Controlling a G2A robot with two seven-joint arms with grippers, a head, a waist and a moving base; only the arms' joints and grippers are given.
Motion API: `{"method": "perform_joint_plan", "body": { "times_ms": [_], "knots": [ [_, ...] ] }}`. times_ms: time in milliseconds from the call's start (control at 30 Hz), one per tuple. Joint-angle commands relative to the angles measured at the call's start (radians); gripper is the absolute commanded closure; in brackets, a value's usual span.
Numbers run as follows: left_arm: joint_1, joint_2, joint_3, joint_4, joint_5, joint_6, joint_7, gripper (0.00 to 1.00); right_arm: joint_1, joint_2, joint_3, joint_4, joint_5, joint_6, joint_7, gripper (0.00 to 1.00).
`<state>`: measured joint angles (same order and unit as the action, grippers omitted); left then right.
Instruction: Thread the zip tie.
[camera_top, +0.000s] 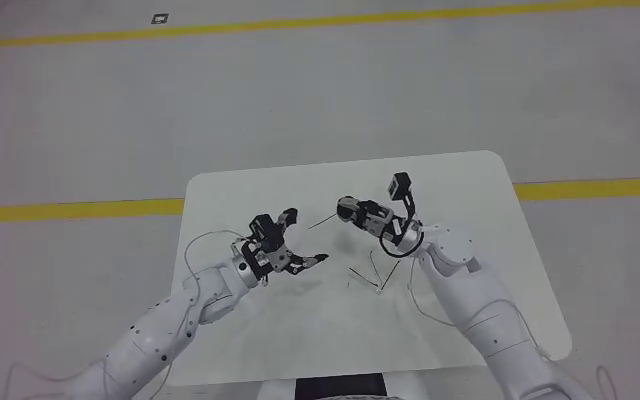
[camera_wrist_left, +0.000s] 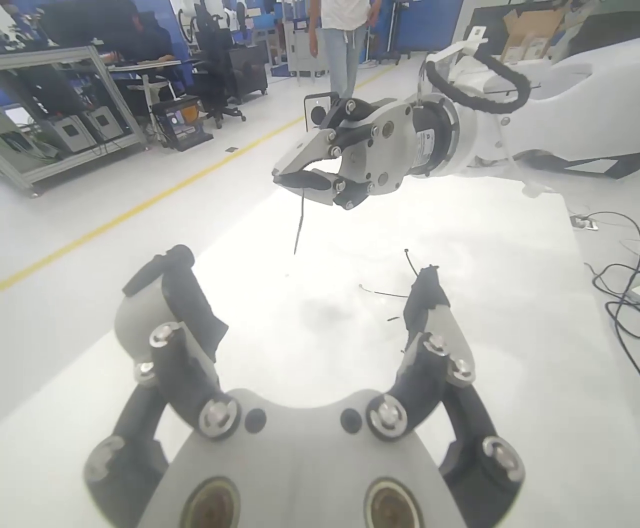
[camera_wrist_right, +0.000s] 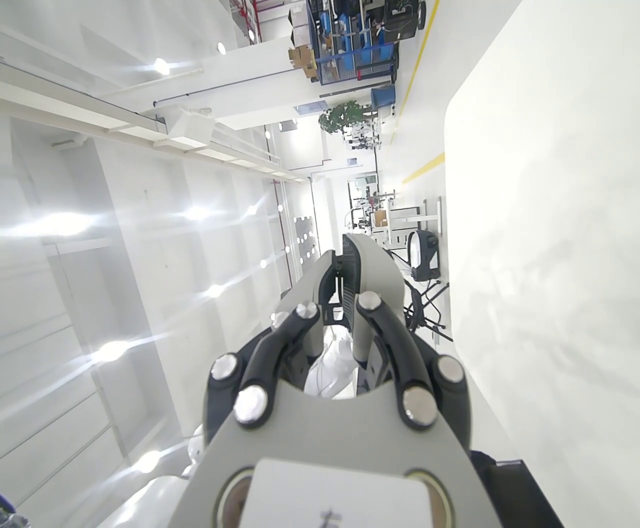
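While the right end effector is clenched on one end of a zip tie, it hangs above the middle of the white counter. From its closed tips the zip tie runs out as a thin, dark, nearly straight strip with a slight waver, and its free end points down toward the counter. In the top view the strip slants away from the right end effector toward the left end effector. The left end effector sits near the right end effector and faces it, its fingers spread wide and released, with nothing between them. A few loose ties, equally thin and dark, lie flat on the counter just on the robot's side of the right end effector. In its own wrist view the right end effector has its fingers pressed together.
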<state>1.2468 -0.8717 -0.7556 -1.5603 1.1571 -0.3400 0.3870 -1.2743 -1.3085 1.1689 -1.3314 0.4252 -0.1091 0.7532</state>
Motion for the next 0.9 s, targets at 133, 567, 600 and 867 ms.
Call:
{"method": "perform_joint_plan", "body": {
  "times_ms": [133,567,600,867],
  "knots": [
    [-0.009,-0.003,0.008,0.003,0.017,0.000,0.016,0.00,0.000,0.000,-0.008,-0.005,-0.017,0.001,-0.001,1.00],
    [-0.012,-0.019,0.007,-0.004,0.019,0.009,0.000,0.00,-0.026,0.008,-0.036,-0.077,-0.136,-0.031,-0.025,1.00],
    [-0.015,-0.020,0.006,0.000,0.039,0.013,0.002,0.00,-0.026,0.008,-0.035,-0.078,-0.141,-0.030,-0.031,1.00],
    [-0.012,-0.022,0.006,-0.005,0.037,0.023,-0.007,0.00,-0.031,0.008,-0.035,-0.082,-0.140,-0.031,-0.043,1.00]
  ]
}}
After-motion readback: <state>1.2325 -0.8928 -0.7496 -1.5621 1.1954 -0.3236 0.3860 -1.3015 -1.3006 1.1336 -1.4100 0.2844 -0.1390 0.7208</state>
